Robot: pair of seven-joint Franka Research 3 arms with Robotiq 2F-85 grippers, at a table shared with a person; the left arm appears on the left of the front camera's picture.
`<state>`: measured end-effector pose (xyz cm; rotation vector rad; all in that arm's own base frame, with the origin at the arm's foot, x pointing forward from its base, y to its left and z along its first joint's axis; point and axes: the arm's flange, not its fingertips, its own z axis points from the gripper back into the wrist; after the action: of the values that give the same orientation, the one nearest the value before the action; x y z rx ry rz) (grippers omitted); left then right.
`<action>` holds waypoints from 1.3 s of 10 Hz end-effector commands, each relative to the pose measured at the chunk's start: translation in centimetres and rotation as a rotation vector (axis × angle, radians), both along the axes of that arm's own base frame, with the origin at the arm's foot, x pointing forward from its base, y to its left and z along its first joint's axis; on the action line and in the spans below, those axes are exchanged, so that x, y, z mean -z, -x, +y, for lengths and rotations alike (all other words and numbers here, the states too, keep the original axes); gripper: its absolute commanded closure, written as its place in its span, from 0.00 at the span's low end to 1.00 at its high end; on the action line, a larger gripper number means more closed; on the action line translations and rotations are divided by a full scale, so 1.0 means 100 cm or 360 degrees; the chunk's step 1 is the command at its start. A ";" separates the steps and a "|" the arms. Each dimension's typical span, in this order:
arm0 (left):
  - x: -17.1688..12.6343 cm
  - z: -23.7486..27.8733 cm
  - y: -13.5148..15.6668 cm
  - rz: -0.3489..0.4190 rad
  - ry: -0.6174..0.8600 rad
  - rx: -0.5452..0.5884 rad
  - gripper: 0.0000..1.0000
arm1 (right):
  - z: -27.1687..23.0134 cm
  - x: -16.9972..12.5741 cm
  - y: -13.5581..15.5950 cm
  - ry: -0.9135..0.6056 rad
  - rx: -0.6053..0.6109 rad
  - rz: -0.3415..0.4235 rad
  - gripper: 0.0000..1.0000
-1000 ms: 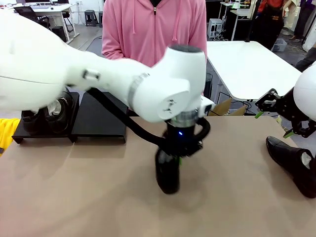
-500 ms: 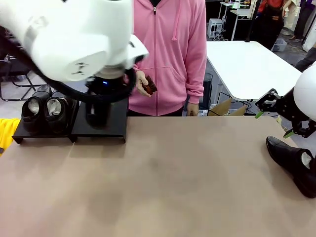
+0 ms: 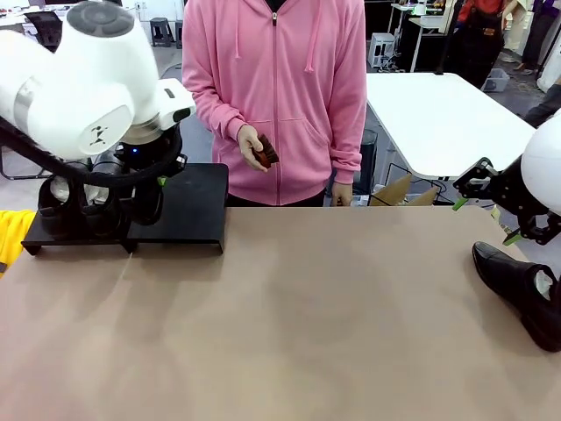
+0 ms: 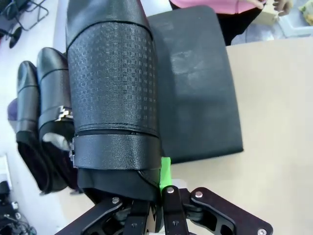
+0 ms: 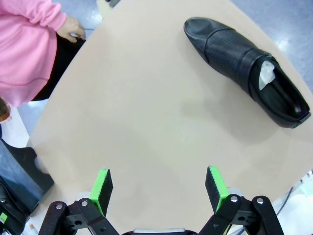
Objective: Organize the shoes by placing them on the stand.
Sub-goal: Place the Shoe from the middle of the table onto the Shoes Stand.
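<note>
Upper left, the left jaws clench a textured black dress shoe [image 4: 112,83] over the stand [image 3: 188,210], beside two standing shoes [image 3: 74,193]. At the right edge, the right jaws gape above the table [image 5: 146,122].

Four black shoes counted: outer shoe [image 4: 27,107] and inner shoe [image 4: 51,88] on the stand [image 3: 188,206], held shoe [image 4: 112,88] in the left end effector [image 4: 155,181], lone shoe [image 3: 517,285] on the table [image 3: 307,333]. One stand of two panels; one table. Two end effectors, counting the right end effector [image 5: 159,186]; one person [image 3: 276,88]; one small reddish-brown object [image 3: 266,153].
</note>
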<state>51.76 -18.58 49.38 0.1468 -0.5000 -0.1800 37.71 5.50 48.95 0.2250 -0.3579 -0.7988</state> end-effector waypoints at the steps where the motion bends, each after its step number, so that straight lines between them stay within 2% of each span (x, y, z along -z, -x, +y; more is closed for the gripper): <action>1: -0.001 0.014 -0.005 -0.0027 0.0059 0.0028 1.00 | 0.000 0.000 0.000 -0.0006 -0.0007 -0.0022 0.00; 4: 0.008 0.019 -0.013 -0.0078 0.0145 -0.0026 1.00 | 0.000 0.000 0.000 -0.0006 -0.0007 -0.0022 0.00; 5: 0.010 0.020 -0.016 -0.0024 0.0054 -0.0008 1.00 | 0.000 0.000 0.000 -0.0006 -0.0007 -0.0022 0.00; 9: 0.015 0.019 -0.017 -0.0015 0.0074 -0.0014 1.00 | 0.000 0.000 0.000 -0.0006 -0.0007 -0.0022 0.00; 13: 0.023 0.017 -0.049 0.0055 -0.0039 -0.0017 1.00 | 0.000 0.000 0.000 -0.0006 -0.0007 -0.0022 0.00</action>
<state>55.30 -16.83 46.32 0.1330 -0.4629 -0.1703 37.71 5.50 48.95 0.2250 -0.3578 -0.7988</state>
